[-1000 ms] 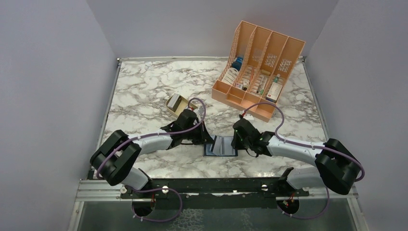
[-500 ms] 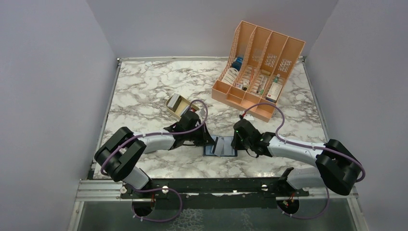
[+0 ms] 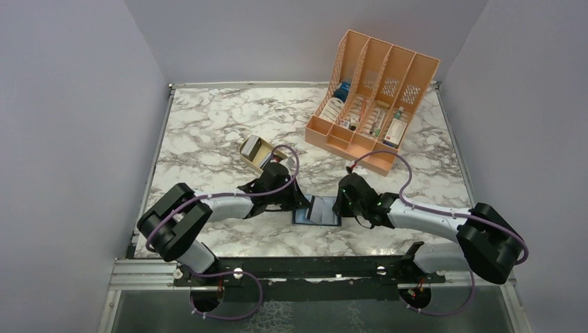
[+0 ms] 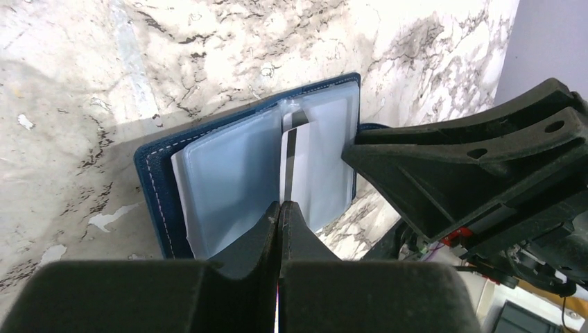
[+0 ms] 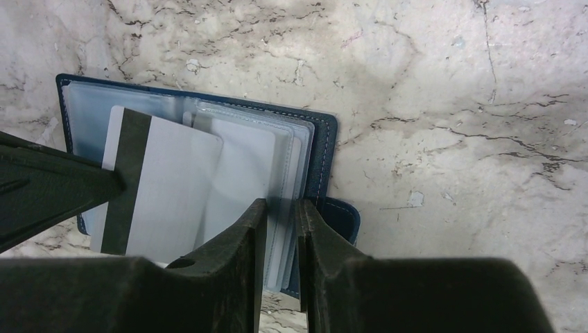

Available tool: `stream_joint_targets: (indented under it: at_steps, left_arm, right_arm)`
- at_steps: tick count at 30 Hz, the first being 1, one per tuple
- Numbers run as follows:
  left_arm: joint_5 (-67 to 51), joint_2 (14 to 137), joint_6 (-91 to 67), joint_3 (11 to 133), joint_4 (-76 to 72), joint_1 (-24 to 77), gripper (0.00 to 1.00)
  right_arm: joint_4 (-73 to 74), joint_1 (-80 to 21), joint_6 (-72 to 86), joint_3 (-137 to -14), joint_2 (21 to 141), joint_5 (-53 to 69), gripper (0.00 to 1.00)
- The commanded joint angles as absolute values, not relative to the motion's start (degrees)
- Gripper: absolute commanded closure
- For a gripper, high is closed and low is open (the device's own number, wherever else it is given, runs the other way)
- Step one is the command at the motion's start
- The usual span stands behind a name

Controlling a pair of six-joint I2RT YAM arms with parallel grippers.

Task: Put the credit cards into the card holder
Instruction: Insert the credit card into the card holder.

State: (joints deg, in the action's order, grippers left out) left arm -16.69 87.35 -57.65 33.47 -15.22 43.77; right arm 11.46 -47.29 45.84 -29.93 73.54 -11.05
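Observation:
The navy card holder [image 3: 317, 210] lies open on the marble table between my two grippers, its grey-clear sleeve pages up. My left gripper [image 3: 299, 201] is shut on a white credit card with a dark stripe [image 5: 166, 187]. The card's far end lies over the right sleeve pages. In the left wrist view the gripper [image 4: 279, 205] holds the card edge-on [image 4: 288, 156] above the holder [image 4: 154, 187]. My right gripper [image 3: 340, 206] is at the holder's right edge. In the right wrist view it [image 5: 281, 205] is partly open around the stacked pages beside the cover [image 5: 326, 139].
An open gold tin [image 3: 255, 150] with grey cards inside sits just behind the left gripper. A peach-orange slotted file rack [image 3: 371, 97] holding small bottles and boxes stands at the back right. Grey walls enclose the table on three sides.
My left gripper has shifted slightly right, bringing the card further over the holder. The right gripper has edged a little toward the holder.

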Motion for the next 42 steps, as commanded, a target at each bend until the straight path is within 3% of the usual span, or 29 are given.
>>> stream_joint_targets:
  at_steps: [1, 25, 42]
  left_arm:
    - [-10.6, 88.9, -57.8, 32.8, -16.6, 45.0, 1.00]
    - [-0.3, 86.4, -59.1, 29.3, -17.6, 48.2, 1.00]
    - [-6.2, 88.8, -56.0, 30.2, -21.7, 49.4, 1.00]
  right_arm:
    - [11.6, -47.8, 47.8, -27.1, 73.3, -5.5, 0.78]
    - [7.4, -47.8, 54.1, -23.4, 69.6, -0.4, 0.78]
    - [6.9, -47.8, 55.0, -24.1, 69.2, -2.8, 0.76]
